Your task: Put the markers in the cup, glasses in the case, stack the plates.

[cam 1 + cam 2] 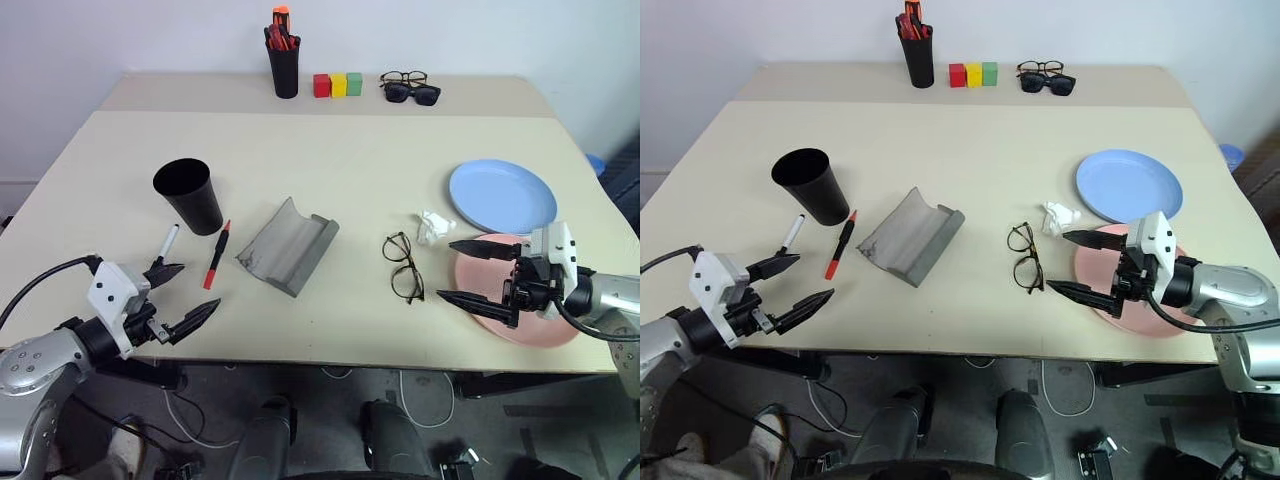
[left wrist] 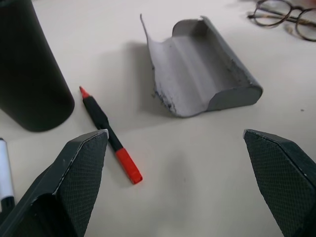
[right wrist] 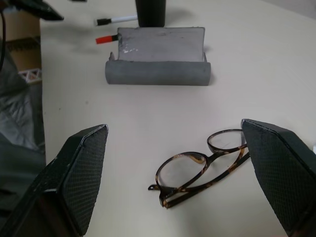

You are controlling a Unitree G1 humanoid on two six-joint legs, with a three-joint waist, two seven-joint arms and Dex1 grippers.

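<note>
Beige worktop [image 1: 340, 170]; both grippers, left gripper [image 1: 190, 296] near the red marker [image 1: 216, 255], right gripper [image 1: 464, 271] beside the glasses [image 1: 402, 266], fingers spread, empty; thin plastic frames may slide or bend if pinched off-centre.

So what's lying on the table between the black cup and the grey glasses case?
The red marker lies between the cup and the open case, slanted, touching neither. The head camera shows it; the left wrist view does too.

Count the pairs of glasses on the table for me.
3: tortoiseshell glasses lie near the front edge beside the pink plate; clear spectacles and dark sunglasses sit together at the far edge.
</note>
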